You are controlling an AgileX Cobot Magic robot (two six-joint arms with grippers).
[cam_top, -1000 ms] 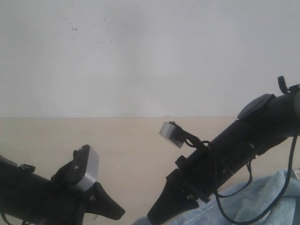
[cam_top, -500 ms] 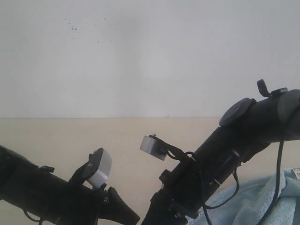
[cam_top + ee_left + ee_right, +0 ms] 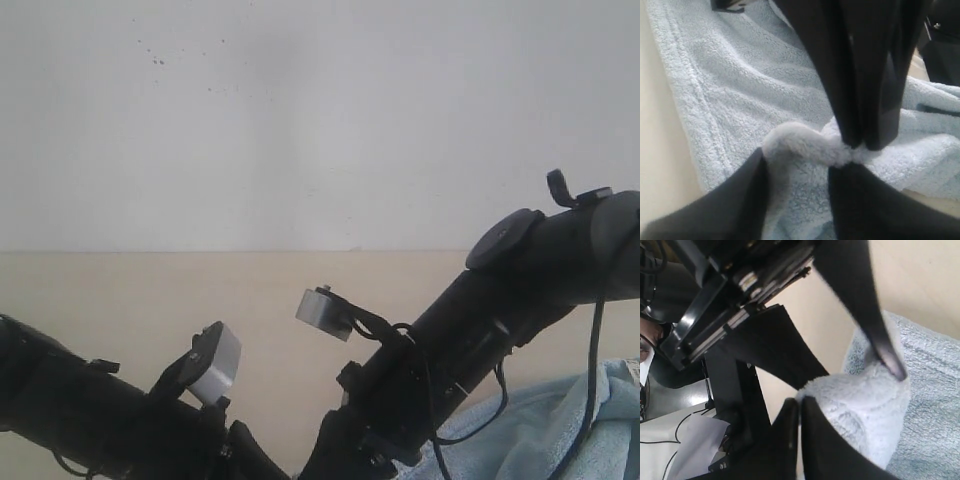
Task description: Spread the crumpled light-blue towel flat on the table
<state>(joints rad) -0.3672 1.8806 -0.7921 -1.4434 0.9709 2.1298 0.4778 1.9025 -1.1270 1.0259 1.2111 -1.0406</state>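
Behind, plain white wall point(image 3: 320, 120); below it, pale beige table point(image 3: 120, 300), bare across its far part in the exterior view. At the lower right corner of that view, on the table, part of the towel point(image 3: 545, 430): light blue, fluffy, heaped and crumpled, half hidden behind the right arm point(image 3: 480, 320). Long axis impossible to tell, with only a part of the cloth in every view. In the left wrist view, one stitched hem point(image 3: 687, 100) straight, leading away from the left gripper point(image 3: 802, 160) alongside a strip of bare table.

Pose of the left arm point(image 3: 80, 420): low, from the left edge of the exterior view, sloping a little down toward the bottom middle, with a silver wrist camera point(image 3: 215, 362) on top and the gripper's fingertips below the edge of that view. Pose of the right arm: slanted steeply from the upper right down to the bottom middle, a second silver camera point(image 3: 322, 310) above it, both wrists close together there.

Left fingers point(image 3: 735, 200) apart, one on each side of a raised ridge of towel and touching it; cannot tell whether pressing it firmly or only standing around it. Right gripper point(image 3: 800, 402) pointed at the same ridge, fingers clenched together on a small pinch of towel, just beside one left finger.
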